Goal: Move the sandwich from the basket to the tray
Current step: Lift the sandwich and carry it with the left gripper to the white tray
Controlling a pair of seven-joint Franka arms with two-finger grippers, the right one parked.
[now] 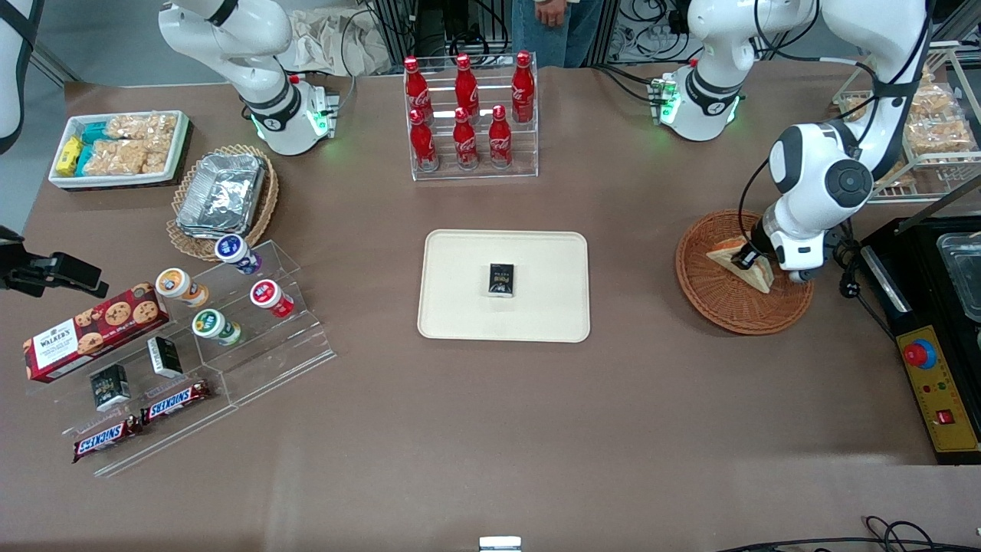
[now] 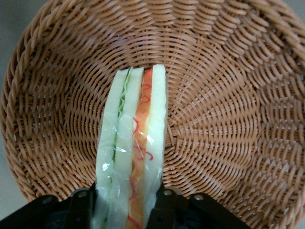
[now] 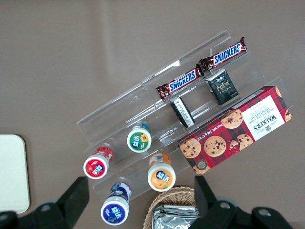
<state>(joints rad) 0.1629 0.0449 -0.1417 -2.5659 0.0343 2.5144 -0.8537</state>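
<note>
The sandwich (image 1: pixel 757 274), a plastic-wrapped wedge of white bread with orange and green layers (image 2: pixel 133 129), stands on edge in the round reddish-brown wicker basket (image 1: pixel 713 310) toward the working arm's end of the table. My left gripper (image 1: pixel 745 257) is down inside the basket (image 2: pixel 228 119), and its black fingers (image 2: pixel 164 207) press against both bread faces of the sandwich, so the gripper (image 2: pixel 126 210) is shut on it. The cream-white tray (image 1: pixel 460 307) lies at the table's middle, apart from the basket, with a small black packet (image 1: pixel 502 279) on it.
A clear rack of red cola bottles (image 1: pixel 471 115) stands farther from the front camera than the tray. A black machine with a yellow panel (image 1: pixel 936 383) sits beside the basket at the table's end. A white wire basket of snacks (image 1: pixel 931 130) stands farther back.
</note>
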